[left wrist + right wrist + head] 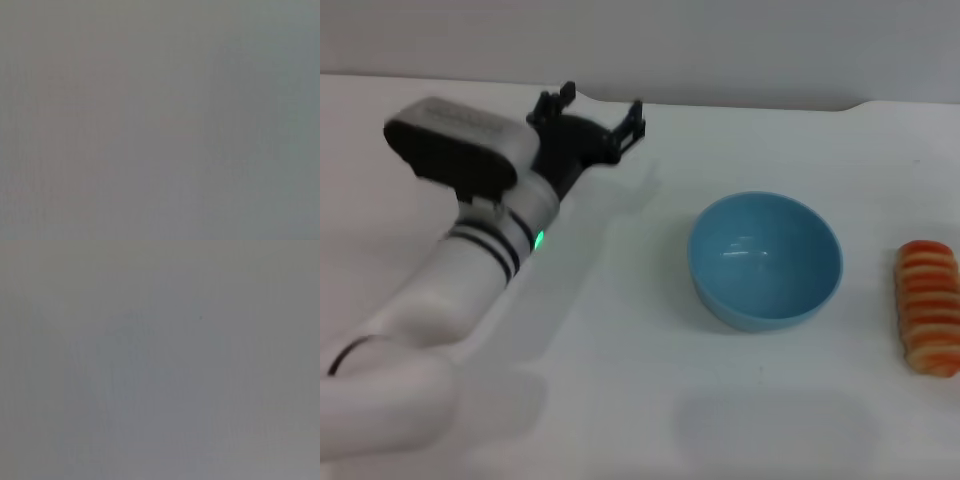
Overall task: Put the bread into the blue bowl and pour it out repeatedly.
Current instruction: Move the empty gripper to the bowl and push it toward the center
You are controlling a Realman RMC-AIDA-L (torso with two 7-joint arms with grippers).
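The blue bowl (765, 260) stands upright on the white tabletop (620, 400), a little toward the robot's right of centre. Its interior is bare; only light reflections show on the inner wall.

The bread (928, 306) lies flat on the tabletop to the right of the bowl, apart from it, with a strip of open surface between the two. The striped orange-red and cream side faces up. The loaf's long axis runs near to far. Its right side is cut off by the edge of the head view.

The left arm (470, 270) enters from the near left corner and extends away from the robot, to the left of the bowl and well apart from it. The left pincer (602, 112) sits at the far end of the arm, beyond the bowl and to its left, near the far edge of the tabletop. Its fingers (634, 120) are spread, with nothing between them.

Open tabletop lies on the near side of the bowl, between the bowl and the left arm, and beyond the bowl up to the far edge, where a grey wall (720, 40) begins.

The right arm and its pincer do not appear in the head view. Both wrist views show only a uniform grey field; nothing can be made out in them.
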